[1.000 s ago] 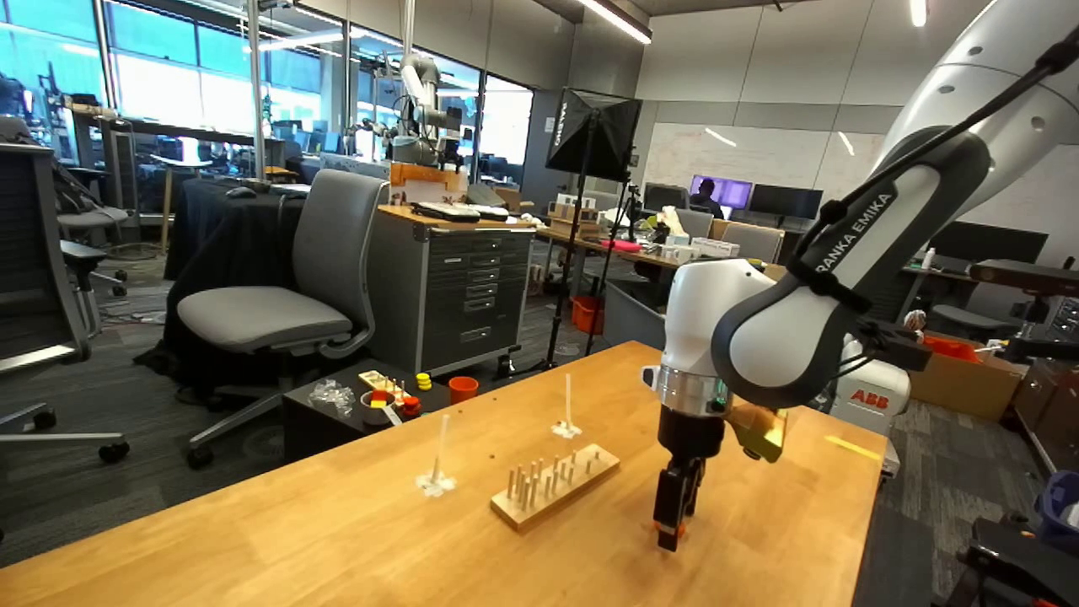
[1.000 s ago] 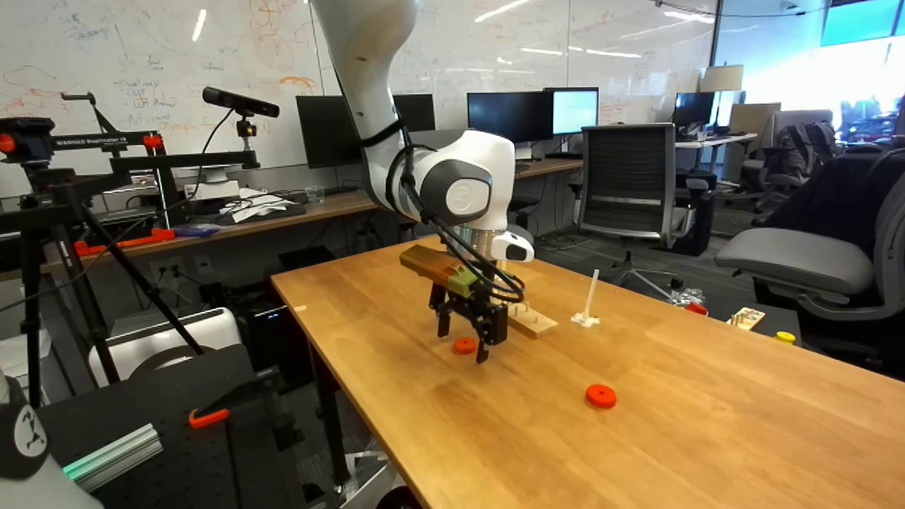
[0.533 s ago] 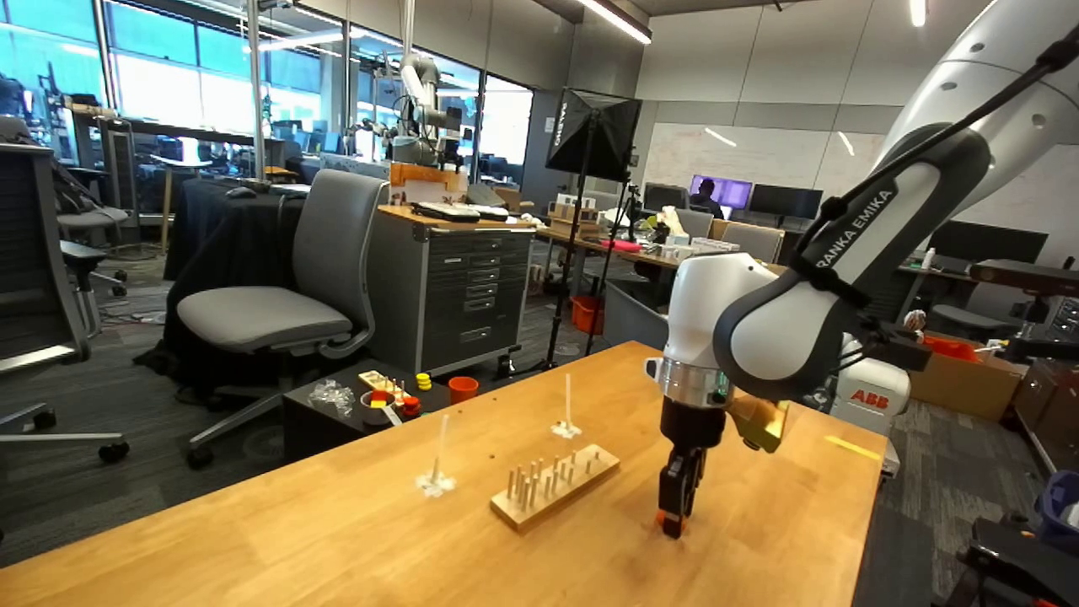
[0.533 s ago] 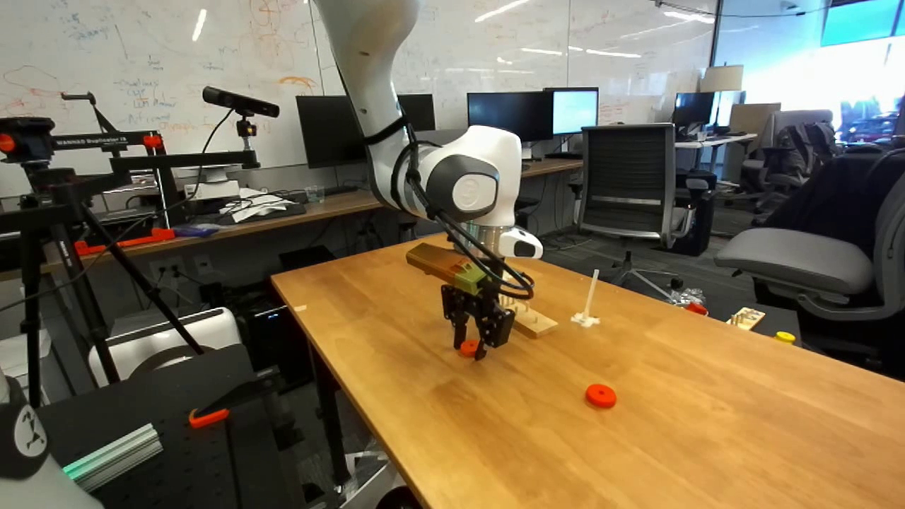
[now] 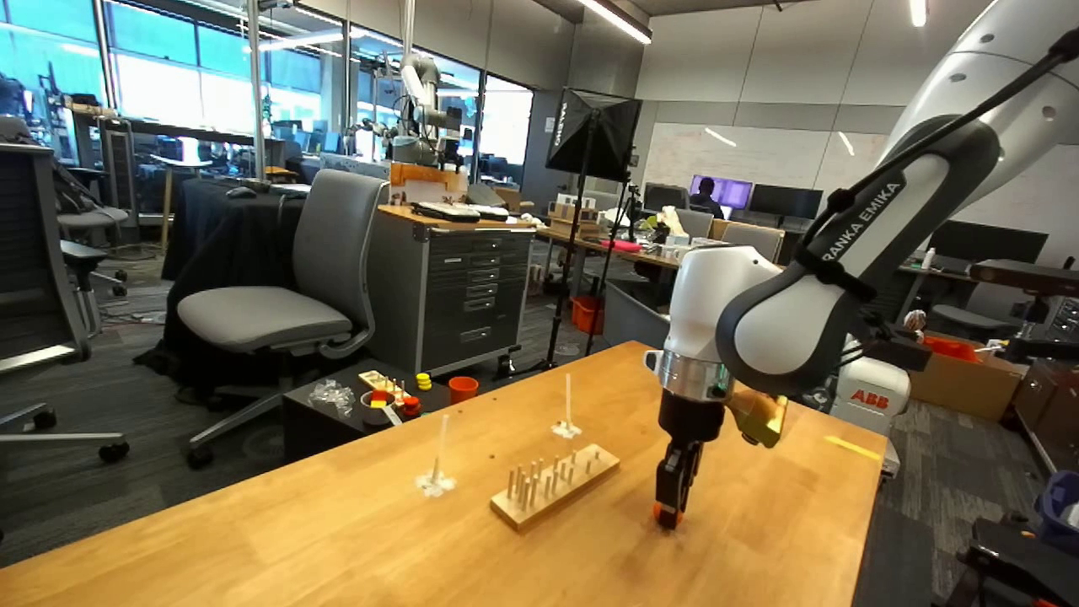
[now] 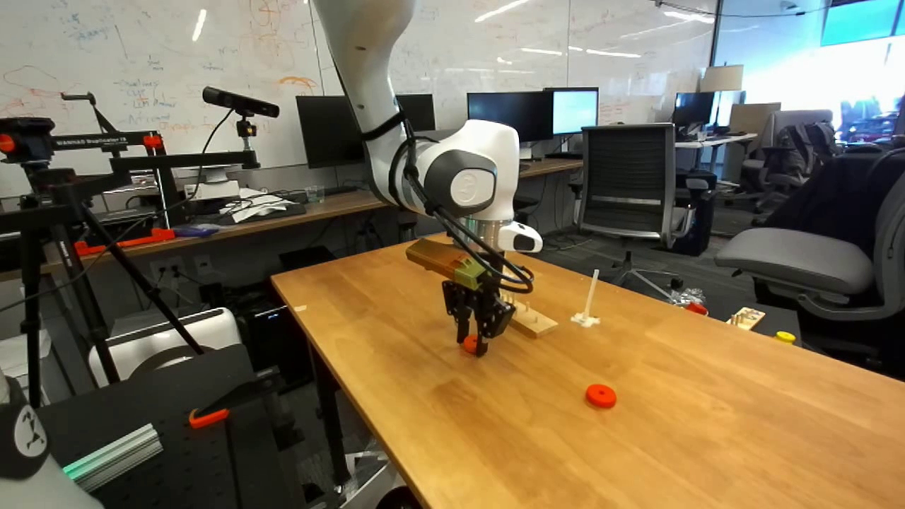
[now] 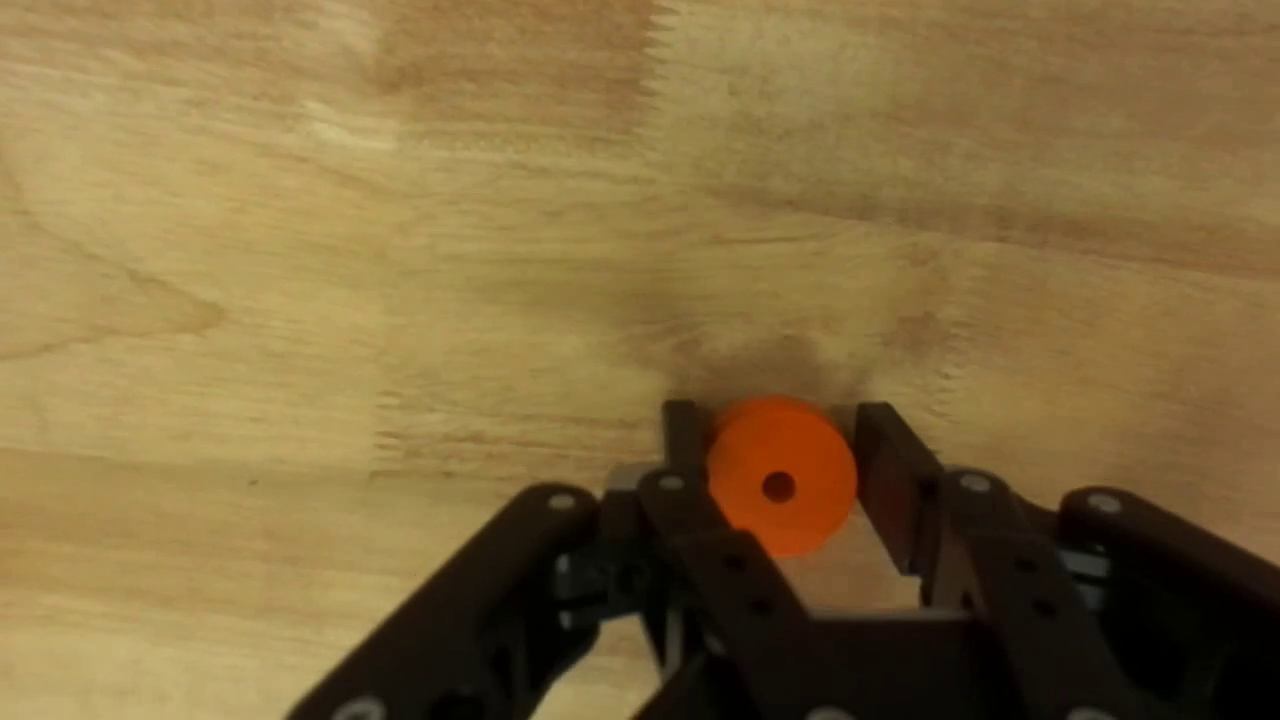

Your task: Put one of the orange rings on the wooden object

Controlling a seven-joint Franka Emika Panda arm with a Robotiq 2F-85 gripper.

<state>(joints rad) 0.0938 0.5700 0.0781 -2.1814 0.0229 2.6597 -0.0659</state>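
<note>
My gripper (image 7: 779,440) is shut on an orange ring (image 7: 785,480), one finger on either side of its rim, and the ring's hole faces up in the wrist view. In an exterior view this orange ring (image 6: 470,344) sits between the fingertips, at or just above the table; which I cannot tell. Another orange ring (image 6: 601,396) lies flat on the table, apart from the gripper. The wooden object (image 5: 563,496), a pale board with several upright pegs, stands beside the gripper (image 5: 668,511); in an exterior view the arm partly hides this wooden object (image 6: 535,324).
Two thin white upright sticks, a nearer one (image 5: 442,451) and a farther one (image 5: 568,405), rise from the table behind the pegged board. Beyond the table edge, a low black stand holds yellow rings (image 5: 424,381) and an orange cup (image 5: 462,389).
The fingers, wide apart around the ring a second ago, have come together on it. The gripper has since stayed at about the same height. The loose ring and the pegged board have stayed in place.
</note>
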